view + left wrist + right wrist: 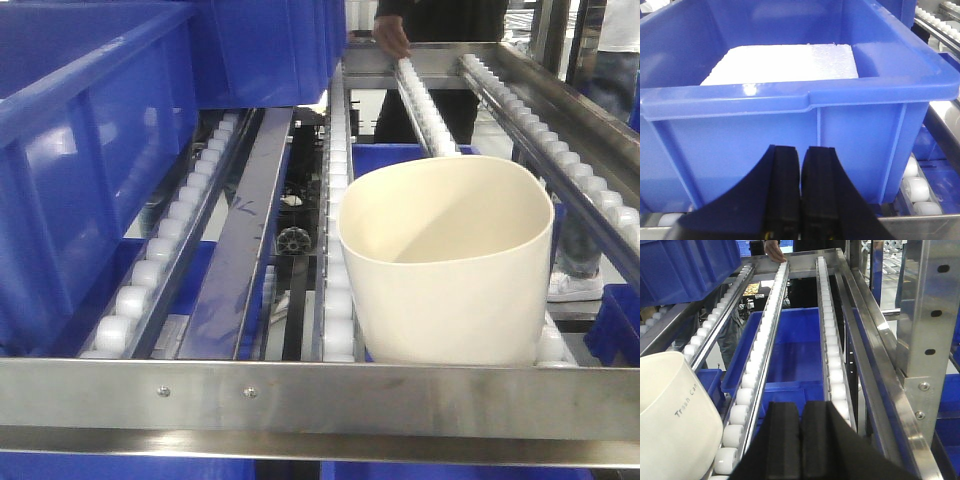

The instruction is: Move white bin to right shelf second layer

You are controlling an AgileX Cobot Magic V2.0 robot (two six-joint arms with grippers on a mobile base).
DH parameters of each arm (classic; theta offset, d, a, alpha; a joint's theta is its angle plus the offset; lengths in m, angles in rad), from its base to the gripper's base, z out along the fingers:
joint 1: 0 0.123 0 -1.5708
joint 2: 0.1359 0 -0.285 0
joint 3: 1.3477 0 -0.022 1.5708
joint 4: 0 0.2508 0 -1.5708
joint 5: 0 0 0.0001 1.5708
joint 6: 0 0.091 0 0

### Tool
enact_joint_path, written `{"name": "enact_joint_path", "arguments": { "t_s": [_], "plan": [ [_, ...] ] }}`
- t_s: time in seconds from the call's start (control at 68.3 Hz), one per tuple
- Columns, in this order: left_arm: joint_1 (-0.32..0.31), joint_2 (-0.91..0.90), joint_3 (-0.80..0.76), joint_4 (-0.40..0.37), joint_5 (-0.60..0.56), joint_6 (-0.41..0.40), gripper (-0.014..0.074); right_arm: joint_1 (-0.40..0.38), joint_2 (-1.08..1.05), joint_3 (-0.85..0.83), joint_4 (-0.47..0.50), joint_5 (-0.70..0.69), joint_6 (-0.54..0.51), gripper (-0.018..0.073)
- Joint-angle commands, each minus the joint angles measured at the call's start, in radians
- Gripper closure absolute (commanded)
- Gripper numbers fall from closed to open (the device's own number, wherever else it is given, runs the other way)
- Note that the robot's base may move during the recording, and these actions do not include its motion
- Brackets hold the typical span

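From the front view, the white bin (447,262) sits upright and empty on the roller lanes of the right shelf second layer (320,398), at the right side just behind the flat steel front rail. Its base rests across two roller tracks. To the left on the same level stands a large blue crate (90,150), well apart from the bin, with a bare roller track between them. At the far end of the rack a person's hand (391,37) rests on a roller track. Neither gripper shows here.

In the left wrist view, the left gripper (800,197) has its two black fingers pressed together with nothing between them. It sits just in front of the near wall of the blue crate (790,135), which holds a white foam block (785,62). The bin is out of sight here.

In the right wrist view, the right gripper (800,440) is likewise pressed together and empty. The white bin (675,415) lies to its left, near but apart, with a roller track (757,360) running between them. A blue tray (790,352) lies on the level below.
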Motion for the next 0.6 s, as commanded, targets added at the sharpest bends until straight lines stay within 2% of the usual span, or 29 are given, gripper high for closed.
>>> {"name": "enact_joint_path", "arguments": {
  "t_s": [0.0, 0.586],
  "plan": [
    [-0.006, -0.014, 0.037, 0.000, -0.085, -0.003, 0.0512, -0.001, -0.020, -0.016, -0.001, -0.078, -0.002, 0.0504],
    [-0.006, -0.014, 0.037, 0.000, -0.085, -0.003, 0.0512, -0.001, -0.020, -0.016, -0.001, -0.078, -0.002, 0.0504]
  ]
}}
